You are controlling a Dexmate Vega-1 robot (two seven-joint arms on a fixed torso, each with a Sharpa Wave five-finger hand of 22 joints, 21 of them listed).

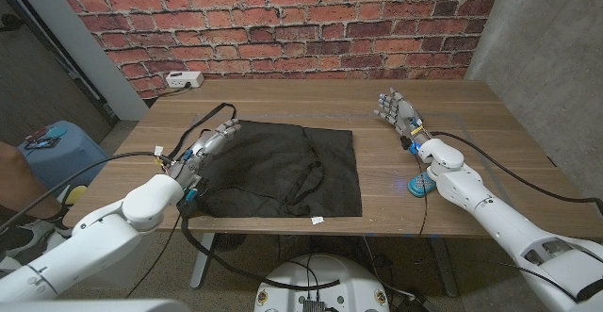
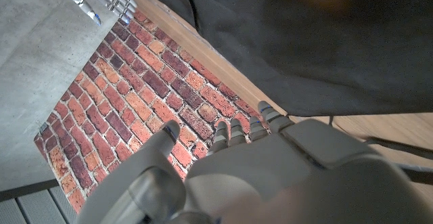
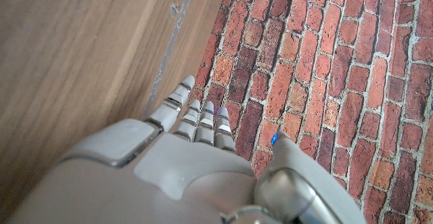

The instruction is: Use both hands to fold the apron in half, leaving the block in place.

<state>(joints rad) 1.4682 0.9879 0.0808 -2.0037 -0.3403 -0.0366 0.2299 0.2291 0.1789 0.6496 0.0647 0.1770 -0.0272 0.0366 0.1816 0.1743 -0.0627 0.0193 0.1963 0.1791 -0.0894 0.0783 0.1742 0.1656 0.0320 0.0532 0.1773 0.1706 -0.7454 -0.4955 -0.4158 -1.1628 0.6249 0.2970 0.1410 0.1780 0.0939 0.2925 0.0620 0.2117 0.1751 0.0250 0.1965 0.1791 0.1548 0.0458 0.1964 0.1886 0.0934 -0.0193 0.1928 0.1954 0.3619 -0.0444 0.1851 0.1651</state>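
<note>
both robot hands empty, fingers extended: left robot hand (image 1: 213,140) seemingly over the apron (image 1: 283,171), right robot hand (image 1: 397,109) raised beside it

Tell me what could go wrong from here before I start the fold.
The loose straps lying across the apron could snag fingers during the lift. The right hand hovers open, well clear of the cloth, while the left hand is at its edge, so an uneven start may skew the fold.

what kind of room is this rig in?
Likely an indoor lab or workshop corner: a wooden table set against a brick wall, with a power strip at the wall's foot and a concrete wall alongside.
</note>
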